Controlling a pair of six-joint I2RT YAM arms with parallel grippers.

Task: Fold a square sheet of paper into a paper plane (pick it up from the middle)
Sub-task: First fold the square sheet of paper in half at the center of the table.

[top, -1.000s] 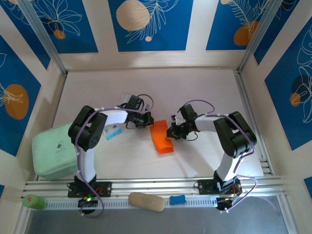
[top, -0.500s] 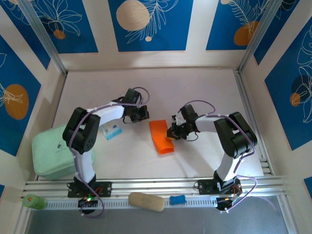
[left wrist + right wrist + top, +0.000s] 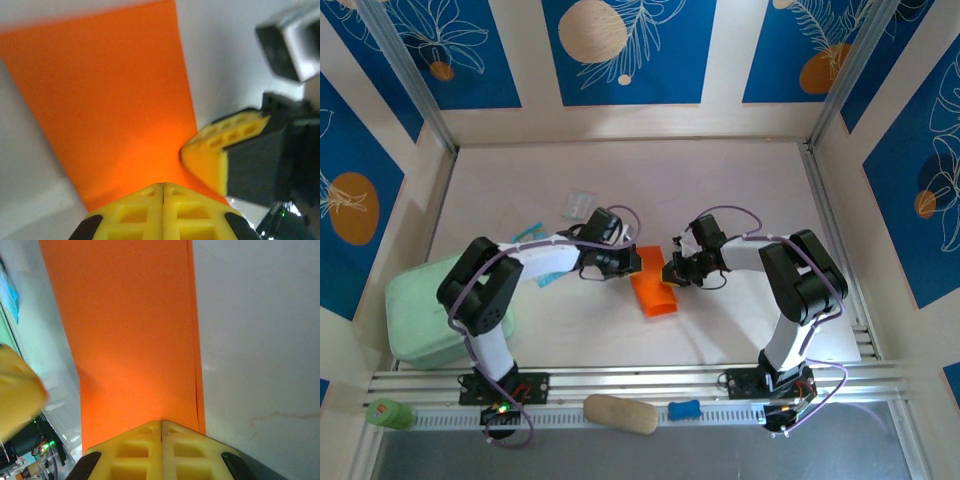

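Top external view: the square sheet of paper point(image 3: 653, 288) lies on the counter point(image 3: 720, 180) as a folded orange oblong, set at a slant, between my two arms. My left hand point(image 3: 632, 262) comes in at its upper left corner and my right hand point(image 3: 669, 271) at its upper right edge, both with fingers together. To the left, a blue-and-white packet point(image 3: 550, 272) is partly under my left arm, a clear wrapper point(image 3: 579, 204) lies farther back, and a mint green pad point(image 3: 428, 310) sits at the counter's left edge. Left wrist view: the paper point(image 3: 110, 100) is plain bright orange, flat, with a straight right edge. My left hand point(image 3: 163, 197) is shut, its yellow tips over the paper's near corner; I cannot tell whether they pinch it. A yellow finger of my right hand point(image 3: 220, 150) meets the paper's right edge just beside mine. Right wrist view: the paper point(image 3: 130, 330) runs away from me as a long strip, with a thin second layer along its right edge. My right hand point(image 3: 161, 437) is shut over its near end, and my left hand's yellow finger point(image 3: 17, 390) stands blurred at the left.
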